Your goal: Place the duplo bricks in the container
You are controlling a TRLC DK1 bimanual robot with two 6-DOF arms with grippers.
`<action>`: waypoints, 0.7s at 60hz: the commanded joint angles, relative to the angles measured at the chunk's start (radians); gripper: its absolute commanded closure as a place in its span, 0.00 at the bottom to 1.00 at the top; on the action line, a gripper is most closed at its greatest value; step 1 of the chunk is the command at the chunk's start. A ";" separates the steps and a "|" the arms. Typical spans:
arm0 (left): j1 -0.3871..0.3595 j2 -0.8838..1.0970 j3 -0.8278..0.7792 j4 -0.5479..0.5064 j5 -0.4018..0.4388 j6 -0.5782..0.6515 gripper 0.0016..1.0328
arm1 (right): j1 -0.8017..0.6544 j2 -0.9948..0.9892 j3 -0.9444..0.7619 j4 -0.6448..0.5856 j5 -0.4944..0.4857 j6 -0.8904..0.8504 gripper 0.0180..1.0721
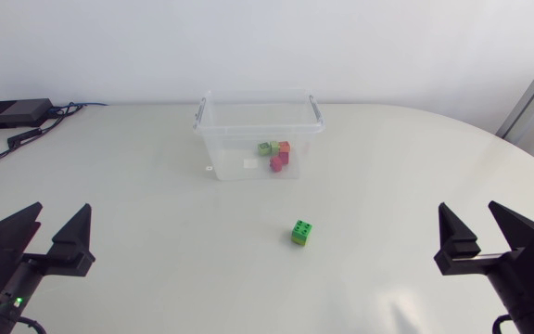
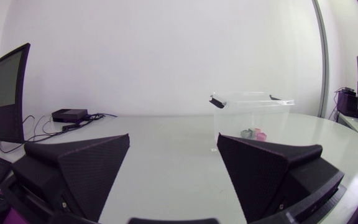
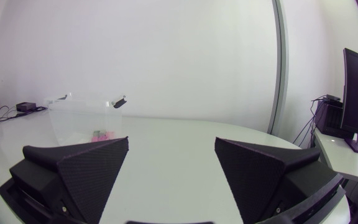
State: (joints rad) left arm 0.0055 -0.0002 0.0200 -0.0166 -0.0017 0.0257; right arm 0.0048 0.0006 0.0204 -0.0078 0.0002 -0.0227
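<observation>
A clear plastic container [image 1: 213, 122] stands at the back middle of the table, with several green, orange and pink duplo bricks [image 1: 276, 152] lying inside it. One green duplo brick [image 1: 301, 232] sits alone on the table in front of the container. My left gripper [image 1: 46, 239] rests open at the near left, far from both. My right gripper [image 1: 482, 236] rests open at the near right. The left wrist view has the container [image 2: 229, 121] ahead of the open fingers [image 2: 92, 168]. The right wrist view has the container [image 3: 73, 118] ahead and to one side of its open fingers [image 3: 82, 168].
A black box [image 1: 12, 113] with cables lies at the table's back left corner. A small white tag [image 1: 209, 169] lies beside the container's front left corner. The table's rounded edge runs along the right.
</observation>
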 commanded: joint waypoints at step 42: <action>0.005 -0.011 -0.018 0.004 0.000 -0.009 0.04 | 0.040 -0.008 -0.022 0.014 -0.003 -0.002 0.05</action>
State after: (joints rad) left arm 0.0055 -0.0002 0.0200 -0.0166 -0.0017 0.0257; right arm 0.0383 0.0006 0.0204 -0.0063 -0.0002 -0.0227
